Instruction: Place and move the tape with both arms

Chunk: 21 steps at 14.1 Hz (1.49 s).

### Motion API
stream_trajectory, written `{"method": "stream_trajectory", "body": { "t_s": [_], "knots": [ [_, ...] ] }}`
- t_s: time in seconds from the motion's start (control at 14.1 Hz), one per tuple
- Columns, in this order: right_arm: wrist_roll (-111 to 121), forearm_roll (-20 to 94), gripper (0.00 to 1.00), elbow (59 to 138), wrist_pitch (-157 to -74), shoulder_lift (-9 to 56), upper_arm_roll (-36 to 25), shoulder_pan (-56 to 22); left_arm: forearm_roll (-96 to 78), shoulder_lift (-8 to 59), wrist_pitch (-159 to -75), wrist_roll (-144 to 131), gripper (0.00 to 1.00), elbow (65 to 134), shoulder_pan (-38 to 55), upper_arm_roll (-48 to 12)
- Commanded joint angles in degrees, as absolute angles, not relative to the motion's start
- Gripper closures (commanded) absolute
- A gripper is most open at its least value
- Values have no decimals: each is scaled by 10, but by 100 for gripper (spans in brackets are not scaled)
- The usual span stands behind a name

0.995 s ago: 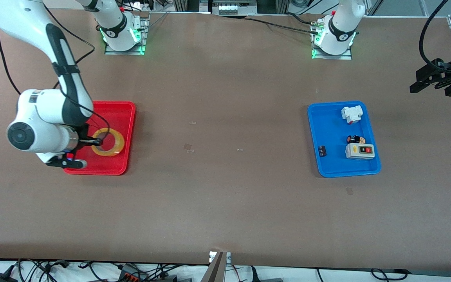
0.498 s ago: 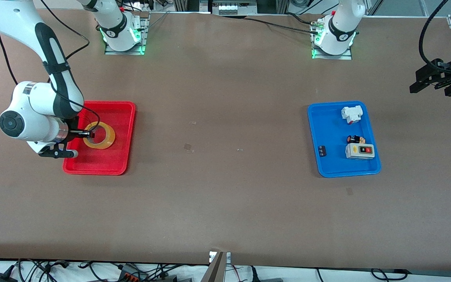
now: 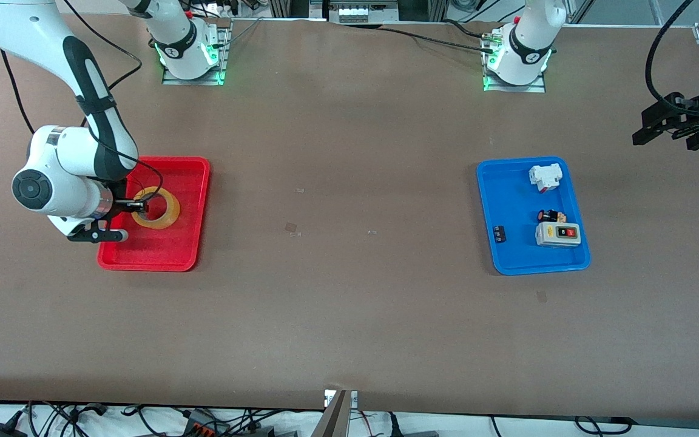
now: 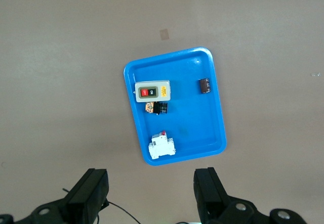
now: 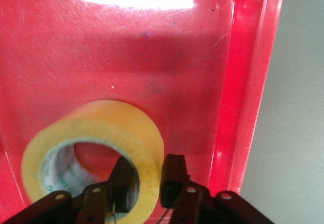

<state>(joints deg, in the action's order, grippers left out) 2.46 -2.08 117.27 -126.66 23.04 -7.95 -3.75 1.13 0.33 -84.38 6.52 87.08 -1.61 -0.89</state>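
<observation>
The tape (image 3: 158,209), a yellowish-amber ring, is tilted over the red tray (image 3: 170,258) at the right arm's end of the table. My right gripper (image 3: 137,206) is starting to open around the tape's wall, with one finger in the hole and one outside. The right wrist view shows the tape (image 5: 136,128), the gripper (image 5: 149,171) loosening on it, and the tray floor (image 5: 152,47) below. I cannot tell whether the tape touches the tray. My left gripper (image 3: 668,127) waits open and empty over bare table past the blue tray (image 3: 513,200). It shows open in the left wrist view (image 4: 152,183).
The blue tray (image 4: 197,123) holds a white-grey switch box with red and black buttons (image 3: 558,233), a white breaker (image 3: 545,177) and small dark parts (image 3: 499,233). Small scraps (image 3: 292,228) lie on the brown table between the trays.
My right gripper has carried the tape a short way across the red tray toward the right arm's end of the table, then eased back slightly. The left gripper has barely shifted.
</observation>
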Motion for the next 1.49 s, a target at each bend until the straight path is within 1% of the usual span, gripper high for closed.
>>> {"method": "stream_trajectory", "body": {
  "t_s": [0.0,0.21,0.28,0.57,0.64,0.71,0.92,1.14,1.28,1.42],
  "knots": [
    [19,-26,0,1159,-1200,183,-72,-35,11,8,-847,69,0,874,-26,-17],
    [19,-25,0,1094,-1109,144,-65,-47,11,10,-846,69,0,874,-26,-17],
    [21,-21,0,1057,-1074,139,-65,-47,11,10,-846,69,0,874,-26,-18],
    [32,-5,0,841,-905,148,-65,-43,11,9,-846,69,0,875,-26,-18],
    [31,-5,0,812,-880,149,-65,-43,11,9,-846,69,0,875,-26,-17],
    [31,-5,0,790,-868,149,-65,-43,11,9,-845,69,0,875,-26,-18],
    [19,11,0,785,-873,148,-67,-41,11,9,-845,69,0,875,-25,-18],
    [19,33,0,783,-903,149,-70,-33,11,9,-845,69,0,875,-25,-18],
    [20,30,0,780,-911,147,-60,-18,11,9,-845,69,0,875,-24,-18],
    [19,14,0,780,-916,142,-29,3,11,9,-845,69,0,875,-24,-17]
  ]
}}
